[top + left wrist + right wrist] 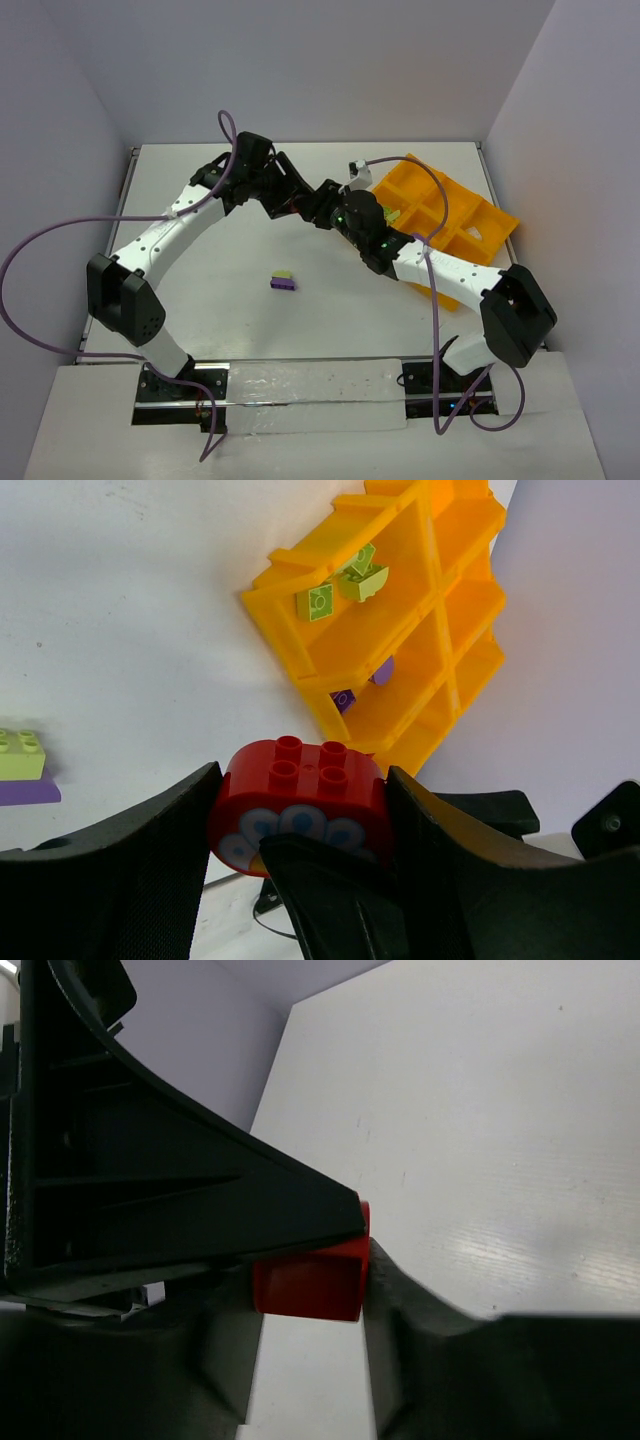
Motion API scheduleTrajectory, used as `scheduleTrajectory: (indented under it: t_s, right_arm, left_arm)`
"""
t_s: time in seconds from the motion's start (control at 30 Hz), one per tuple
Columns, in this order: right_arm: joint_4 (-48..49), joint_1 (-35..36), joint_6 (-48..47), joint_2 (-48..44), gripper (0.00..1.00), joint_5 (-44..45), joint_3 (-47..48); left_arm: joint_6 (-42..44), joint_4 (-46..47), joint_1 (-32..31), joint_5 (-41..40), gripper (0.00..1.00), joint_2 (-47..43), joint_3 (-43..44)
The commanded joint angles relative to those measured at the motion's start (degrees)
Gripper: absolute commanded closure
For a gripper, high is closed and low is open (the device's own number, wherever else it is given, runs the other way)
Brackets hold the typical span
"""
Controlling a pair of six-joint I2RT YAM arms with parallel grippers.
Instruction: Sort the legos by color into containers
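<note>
Left gripper point(300, 832) grasps a red rounded plastic brick point(300, 780); my right gripper point(305, 1295) flanks it, closure indeterminate. Early release could drop it.

A rounded red brick point(298, 798), studs up, sits clamped between the black fingers point(120, 870) of the left tool point(300, 785). Beyond, on the white surface point(130, 610), an orange tray point(434, 580) holds yellow-green bricks point(314, 601) in one compartment and purple bricks point(343, 698) in the next.

Left hand point(301, 206) and right hand point(318, 211) crowd one red brick point(300, 790) beside tray point(478, 212), open table point(210, 295) around brick clump point(283, 281)
</note>
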Motion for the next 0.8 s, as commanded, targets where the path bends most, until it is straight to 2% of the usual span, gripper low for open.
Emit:
scheduleTrajectory:
  t_s: [0.0,0.07,0.1,0.13,0.23,0.37,0.43,0.63,0.77]
  right_arm:
    - [3.98,0.15,0.43,0.15,0.79,1.3,2.21]
    - [4.08,0.15,0.45,-0.08,0.95,1.42,1.87]
    - [3.98,0.15,0.39,-0.18,0.99,1.62,1.7]
    - [3.76,0.2,0.36,-0.32,1.0,1.72,1.58]
    - [2.77,0.09,0.53,-1.45,1.0,2.26,0.5]
    - [-1.08,-0.38,0.89,-2.93,1.0,2.81,0.01]
    - [-1.67,-0.52,0.8,-4.09,1.0,3.33,-0.93]
    - [-7.89,-2.93,1.35,-9.35,1.0,4.24,-4.78]
    - [-20.39,-8.2,1.45,-17.79,1.0,8.16,-8.76]
  left_arm:
    - [0.07,2.29,0.08,1.35,0.77,-3.34,-0.49]
    - [0.29,3.01,0.08,1.05,0.74,-3.88,-1.02]
    - [0.33,3.38,0.14,0.99,0.69,-4.1,-1.24]
    - [0.39,3.68,0.17,1.09,0.66,-4.22,-1.42]
    - [0.63,4.81,0.31,1.23,0.38,-4.8,-2.23]
    - [1.75,5.71,0.85,2.04,0.1,-4.33,-2.71]
    - [2.67,4.71,1.08,2.8,0.01,-3.31,-1.8]
    - [5.67,2.17,2.13,1.1,0.01,-1.53,2.17]
    - [8.8,-0.73,4.7,-1.96,0.01,-1.07,3.42]
